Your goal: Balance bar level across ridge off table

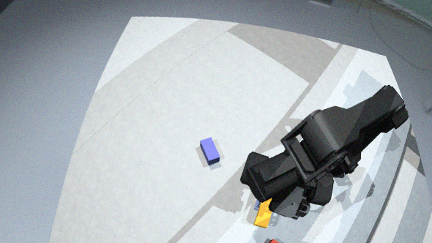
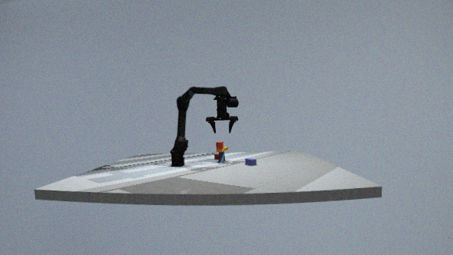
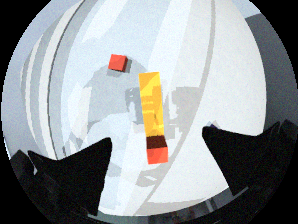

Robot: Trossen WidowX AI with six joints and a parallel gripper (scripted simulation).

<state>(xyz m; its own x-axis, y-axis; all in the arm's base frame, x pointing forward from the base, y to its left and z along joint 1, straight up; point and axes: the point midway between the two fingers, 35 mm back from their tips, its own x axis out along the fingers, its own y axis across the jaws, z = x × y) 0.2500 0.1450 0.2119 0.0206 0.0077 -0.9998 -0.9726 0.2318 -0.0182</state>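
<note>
The yellow bar [image 1: 263, 217] [image 2: 226, 148] [image 3: 151, 97] lies across the blue ridge [image 1: 257, 205] [image 2: 222, 157], clear of the table in the exterior view. Its exact tilt is hard to judge. A red block [image 2: 219, 145] [image 3: 157, 155] sits on top of one end of the bar. In the top view that end is hidden under the arm. The gripper [image 2: 223, 133] [image 3: 157, 135] is open and empty, pointing down above the bar and red block, with a gap below its fingertips. In the wrist view most of the ridge is hidden under the bar.
A red cube [image 1: 274, 241] [image 2: 216, 157] [image 3: 118, 62] lies on the table beyond the bar's other end. A blue-violet block [image 1: 209, 151] [image 2: 250, 162] lies on the table [image 1: 146, 91] [image 2: 207, 199], apart from the ridge. The arm's base stands beside them in the exterior view.
</note>
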